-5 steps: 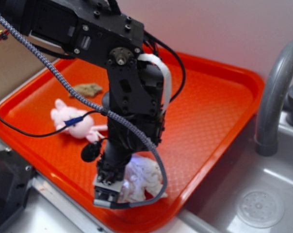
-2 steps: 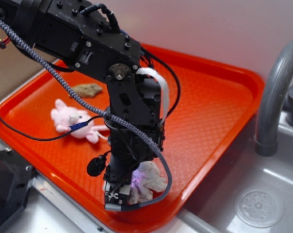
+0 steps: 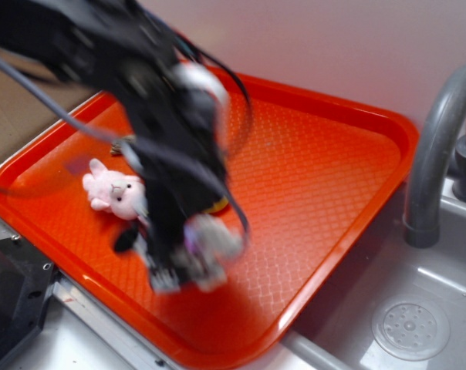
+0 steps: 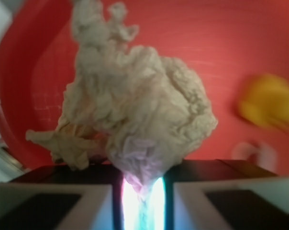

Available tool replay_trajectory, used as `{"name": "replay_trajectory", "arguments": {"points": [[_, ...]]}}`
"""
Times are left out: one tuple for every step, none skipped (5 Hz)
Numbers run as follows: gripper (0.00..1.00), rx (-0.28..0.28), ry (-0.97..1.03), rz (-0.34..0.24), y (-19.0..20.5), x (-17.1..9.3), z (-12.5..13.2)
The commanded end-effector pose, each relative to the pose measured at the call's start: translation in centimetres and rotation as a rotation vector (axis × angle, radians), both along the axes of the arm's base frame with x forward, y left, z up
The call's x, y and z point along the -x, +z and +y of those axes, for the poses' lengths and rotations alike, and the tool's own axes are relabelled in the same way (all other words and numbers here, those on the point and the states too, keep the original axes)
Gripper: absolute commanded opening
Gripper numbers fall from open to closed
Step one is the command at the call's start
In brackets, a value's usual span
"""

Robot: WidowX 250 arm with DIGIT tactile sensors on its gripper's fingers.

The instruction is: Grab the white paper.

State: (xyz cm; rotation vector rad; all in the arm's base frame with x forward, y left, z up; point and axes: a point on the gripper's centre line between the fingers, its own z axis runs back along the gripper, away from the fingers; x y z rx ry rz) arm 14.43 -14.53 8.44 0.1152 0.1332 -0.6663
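White paper [image 4: 135, 120] pinched in hand [image 4: 143, 191], above orange tray [image 3: 325, 169]; gray sink [image 3: 418, 308] beside tray.

We're at a toy-kitchen style sink station set up for robot work. A grey sink basin [image 3: 418, 308] with a round drain [image 3: 411, 330] sits at the right, a curved grey faucet [image 3: 437, 146] rising over it. Beside it lies an orange plastic tray [image 3: 325, 169] holding a pink plush bunny [image 3: 116, 194]. A plain pale wall [image 3: 333, 46] backs it.
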Motion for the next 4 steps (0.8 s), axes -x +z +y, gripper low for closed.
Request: {"name": "replay_trajectory", "arguments": {"points": [[0.0,0.081,0.489,-0.128,10.3,-0.4,5.1],[0.0,0.075,0.739,-0.153,12.8,-1.1,7.2],[0.0,0.067,0.891,-0.231,14.0,-1.8,7.7],[0.0,0.041,0.829,-0.227,13.4,-2.2,8.1]]}}
